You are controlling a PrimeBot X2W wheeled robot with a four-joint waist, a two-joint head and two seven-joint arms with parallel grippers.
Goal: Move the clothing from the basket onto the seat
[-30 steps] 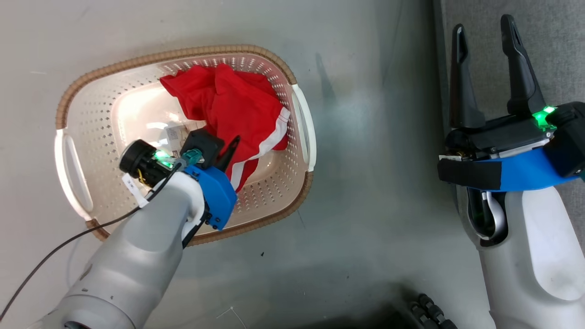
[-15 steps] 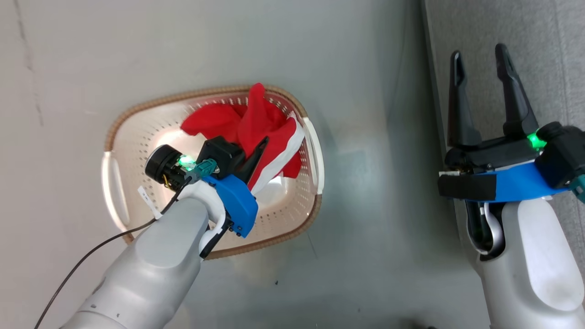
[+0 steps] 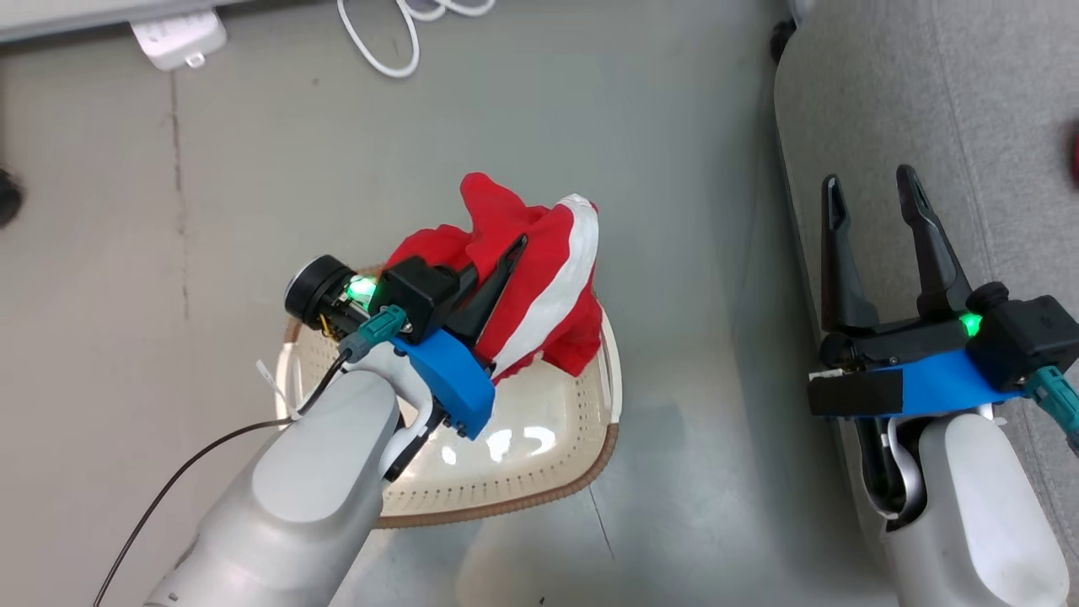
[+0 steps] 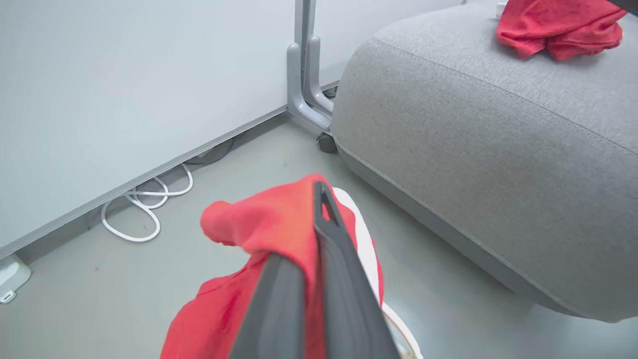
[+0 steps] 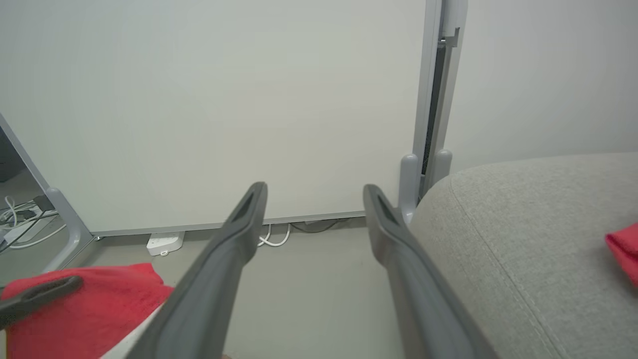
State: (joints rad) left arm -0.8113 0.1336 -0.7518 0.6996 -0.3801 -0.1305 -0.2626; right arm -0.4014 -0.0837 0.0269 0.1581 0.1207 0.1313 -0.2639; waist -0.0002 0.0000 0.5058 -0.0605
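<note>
Bare floor (image 3: 674,169) open between basket (image 3: 523,485) and sofa (image 3: 969,101), sofa's rounded edge a wall at the basket's three o'clock, white cable (image 3: 392,72) and power strip (image 3: 177,35) at eleven, sofa top mostly free

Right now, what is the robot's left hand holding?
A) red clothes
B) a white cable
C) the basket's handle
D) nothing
A: the left gripper is shut on the red clothes, which hang from its fingers above the basket.
</note>
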